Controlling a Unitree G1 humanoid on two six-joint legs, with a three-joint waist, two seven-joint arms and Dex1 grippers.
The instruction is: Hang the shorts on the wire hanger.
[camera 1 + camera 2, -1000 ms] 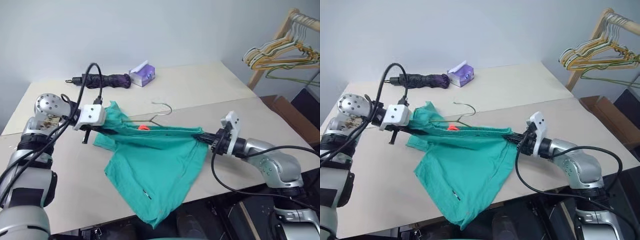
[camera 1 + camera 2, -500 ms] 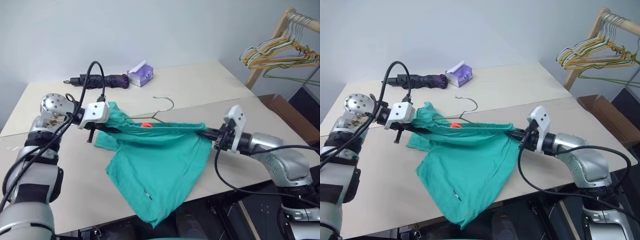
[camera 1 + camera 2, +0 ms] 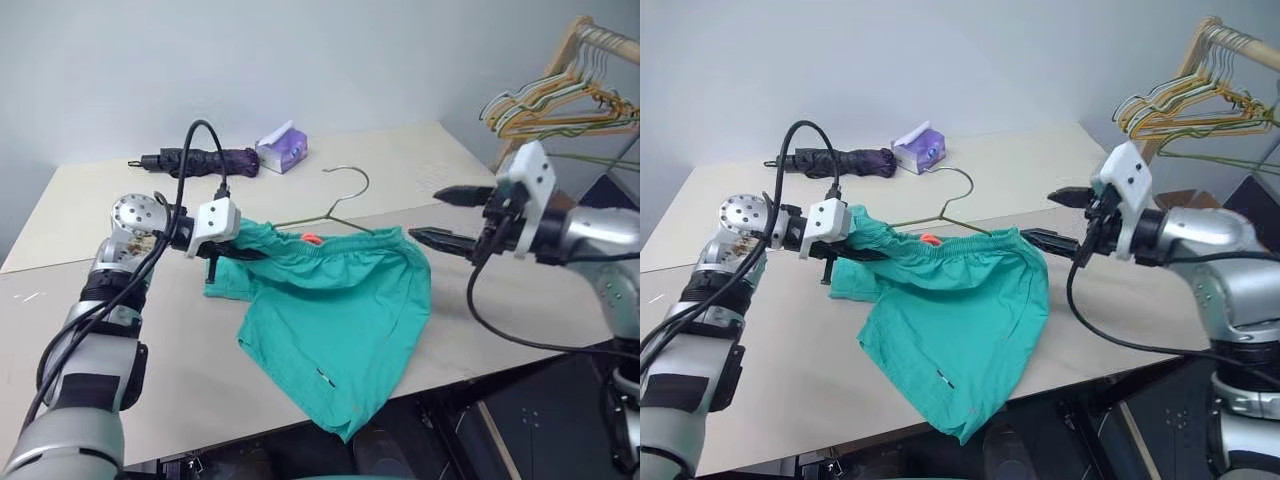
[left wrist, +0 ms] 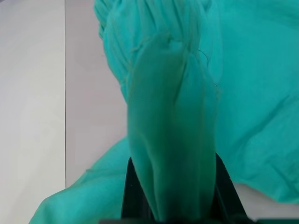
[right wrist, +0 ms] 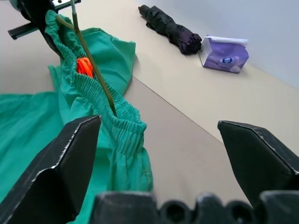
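Observation:
The teal shorts (image 3: 340, 310) lie on the table, one leg drooping over the front edge. My left gripper (image 3: 255, 254) is shut on the left end of their gathered waistband, the cloth bunched between its fingers (image 4: 135, 196). The wire hanger (image 3: 322, 212) runs along the waistband, and its hook stands up above the cloth. A small orange tag (image 5: 84, 66) sits beside the wire (image 5: 93, 70). My right gripper (image 3: 424, 213) hovers open in the air just right of the waistband's free end, with nothing between its fingers.
A folded dark umbrella (image 3: 195, 160) and a purple tissue pack (image 3: 280, 148) lie at the back of the table (image 3: 150, 350). A wooden rack with a bunch of hangers (image 3: 560, 100) stands at the far right, behind my right arm.
My right gripper has opened, let go of the waistband and risen up and to the right. The freed end of the shorts has gone slack. My left gripper has shifted right with the cloth.

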